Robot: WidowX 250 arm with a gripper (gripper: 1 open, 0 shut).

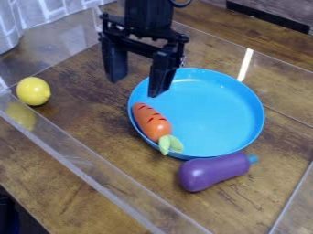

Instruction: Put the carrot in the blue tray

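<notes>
The orange carrot (154, 123) with a yellow-green leafy top lies on the left rim of the round blue tray (221, 110), its leafy end poking over the front-left edge. My black gripper (137, 75) hangs open above the table just behind and left of the carrot, pointing straight down. Its right finger (160, 77) overlaps the tray's back-left rim in the view. Nothing is between the fingers.
A purple eggplant (214, 171) lies on the wooden table just in front of the tray. A yellow lemon (33, 90) sits at the far left. A clear plastic barrier (73, 160) runs along the table's front-left side.
</notes>
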